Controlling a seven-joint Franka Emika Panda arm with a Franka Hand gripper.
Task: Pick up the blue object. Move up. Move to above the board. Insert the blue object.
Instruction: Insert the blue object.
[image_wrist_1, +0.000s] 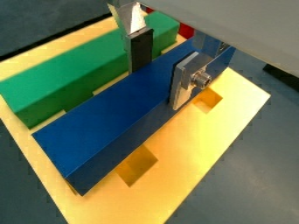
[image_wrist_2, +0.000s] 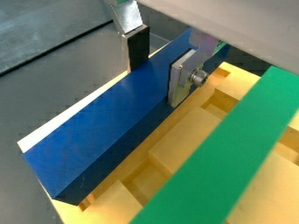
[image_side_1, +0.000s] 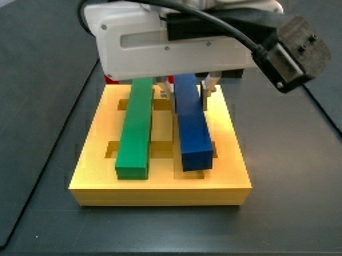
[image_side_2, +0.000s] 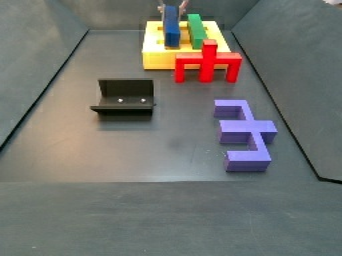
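Jaws (image_wrist_1: 163, 63) astride blue object (image_wrist_1: 117, 122), green bar (image_wrist_1: 65, 74) beside

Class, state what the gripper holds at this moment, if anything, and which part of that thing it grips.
The gripper holds the blue object across its long sides, near the middle of its length, over the board.

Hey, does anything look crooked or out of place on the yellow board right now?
Yes, one thing. The blue object lies tilted on the board, not parallel to the green bar, with the end effector around its middle.
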